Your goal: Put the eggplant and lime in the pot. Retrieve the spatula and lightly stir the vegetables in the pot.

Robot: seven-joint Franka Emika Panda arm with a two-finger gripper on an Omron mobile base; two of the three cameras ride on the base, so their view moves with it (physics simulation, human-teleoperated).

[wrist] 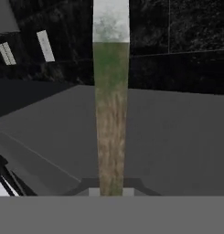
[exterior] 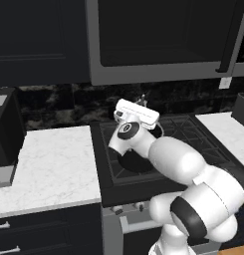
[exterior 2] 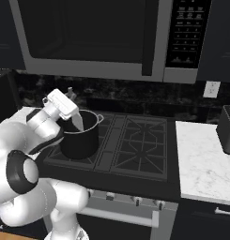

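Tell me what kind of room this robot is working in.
A home kitchen, rendered in simulation. A black gas stove with grates carries a large black cooking pot, a dark over-range microwave hangs above it, and white marble counters flank the stove.

Two base cameras look forward and down from behind the arm, left and right, sharing the stove and pot. The hand camera sits close along the spatula.
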